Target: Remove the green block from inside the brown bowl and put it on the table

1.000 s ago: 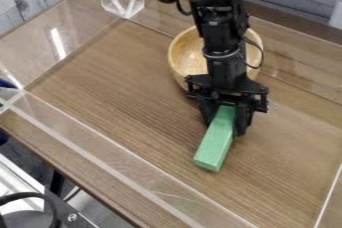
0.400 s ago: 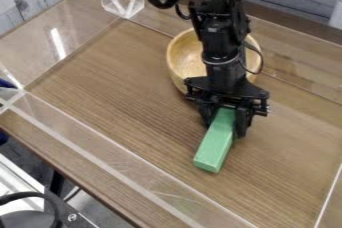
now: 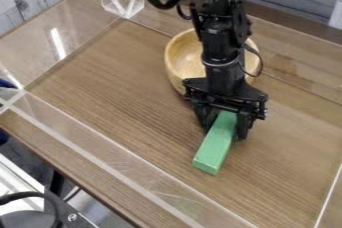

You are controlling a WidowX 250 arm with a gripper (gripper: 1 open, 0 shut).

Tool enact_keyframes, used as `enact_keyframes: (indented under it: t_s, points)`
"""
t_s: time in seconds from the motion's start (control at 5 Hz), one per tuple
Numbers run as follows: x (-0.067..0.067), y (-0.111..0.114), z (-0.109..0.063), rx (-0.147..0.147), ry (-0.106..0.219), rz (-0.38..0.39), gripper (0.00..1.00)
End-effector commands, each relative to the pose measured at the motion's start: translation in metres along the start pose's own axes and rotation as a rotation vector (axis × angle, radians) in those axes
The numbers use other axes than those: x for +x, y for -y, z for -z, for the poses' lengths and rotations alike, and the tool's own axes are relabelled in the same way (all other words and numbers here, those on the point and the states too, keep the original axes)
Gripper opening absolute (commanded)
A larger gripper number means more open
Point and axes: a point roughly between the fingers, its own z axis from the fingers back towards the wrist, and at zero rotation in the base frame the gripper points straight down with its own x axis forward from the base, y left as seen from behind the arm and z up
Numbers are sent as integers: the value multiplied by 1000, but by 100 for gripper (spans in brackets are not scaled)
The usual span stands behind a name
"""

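The green block lies flat on the table, in front of the brown bowl, with its far end under my gripper. The gripper points straight down and stands open. Its black fingers straddle the block's far end, one on each side, with the tips down near the wood. The bowl sits just behind the gripper. The arm crosses in front of it and hides much of its inside; what shows of the inside holds nothing.
Low clear acrylic walls run along the table's edges, left and front. A small clear acrylic piece stands at the back left corner. Bare wood stretches to the left of the block and bowl.
The fingers have spread apart around the block's far end, which they were pinching before. The block and the hand have stayed where they were.
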Motion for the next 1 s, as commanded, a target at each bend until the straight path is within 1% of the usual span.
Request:
enact_keyframes:
  t_s: [0.0, 0.2, 0.4, 0.6, 0.8]
  points:
    - [6, 5, -26, 38, 58, 43, 100]
    - [6, 9, -52, 77, 85, 81, 100]
    - [4, 16, -65, 64, 130, 78, 100]
    - [1, 19, -60, 58, 144, 72, 100]
    - [0, 16, -65, 76, 153, 56, 100]
